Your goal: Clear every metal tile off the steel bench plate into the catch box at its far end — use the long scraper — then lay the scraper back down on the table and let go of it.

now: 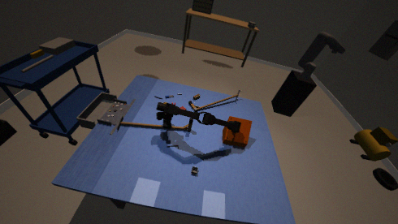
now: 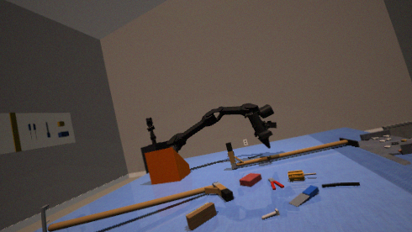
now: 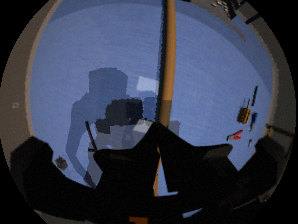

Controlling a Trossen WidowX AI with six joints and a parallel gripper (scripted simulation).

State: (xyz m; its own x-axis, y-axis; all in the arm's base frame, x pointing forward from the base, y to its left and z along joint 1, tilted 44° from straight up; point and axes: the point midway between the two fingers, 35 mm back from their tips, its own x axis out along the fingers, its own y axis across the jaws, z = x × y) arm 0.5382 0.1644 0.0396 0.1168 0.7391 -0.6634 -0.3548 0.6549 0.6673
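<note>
The long scraper point(image 1: 142, 125) point(image 2: 303, 150) point(image 3: 170, 60) lies on the table, its wooden handle running to a dark head at the near end of the steel bench plate point(image 1: 106, 118) point(image 2: 382, 148). A short upright piece stands at its other end. Several metal tiles point(image 1: 117, 109) point(image 2: 387, 135) lie scattered on the plate. The catch box point(image 1: 88, 122) adjoins the plate's far end; its inside is hard to see. My gripper point(image 1: 166, 127) point(image 2: 268, 145) point(image 3: 155, 125) is shut and empty, tips pointing down, above the scraper's handle and apart from it.
A second wooden-handled tool point(image 1: 217, 101) point(image 2: 126, 208) lies to the side. A red block point(image 2: 250, 180), red pliers point(image 2: 276, 183), a yellow-handled tool point(image 2: 296, 176), a blue-handled tool point(image 2: 310, 192) and a bolt lie between the two long tools, and a wooden block lies on the other side of the second one.
</note>
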